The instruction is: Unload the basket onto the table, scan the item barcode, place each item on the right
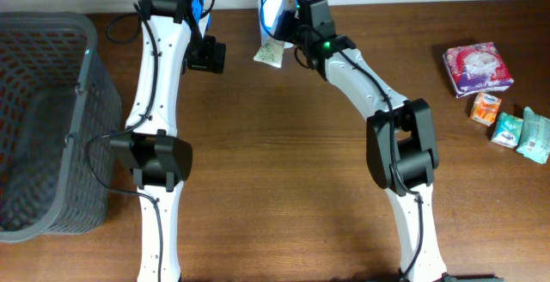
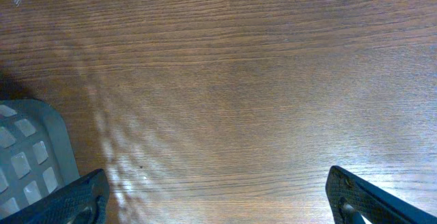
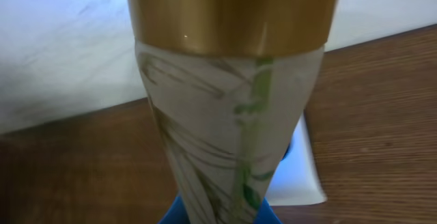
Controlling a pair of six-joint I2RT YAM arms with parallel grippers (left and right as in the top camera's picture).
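Gold-capped tube (image 3: 232, 135), clamped in right end effector (image 1: 277, 31) (above table (image 1: 284, 187))

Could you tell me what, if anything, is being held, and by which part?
The right tool is shut on the tube, gripping its white leaf-printed body below the gold cap. The left tool holds nothing.

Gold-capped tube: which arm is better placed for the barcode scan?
Right. The right gripper is shut on the tube, which fills its wrist view. The left gripper is open over bare table, holding nothing, so it would likely need a handover first.
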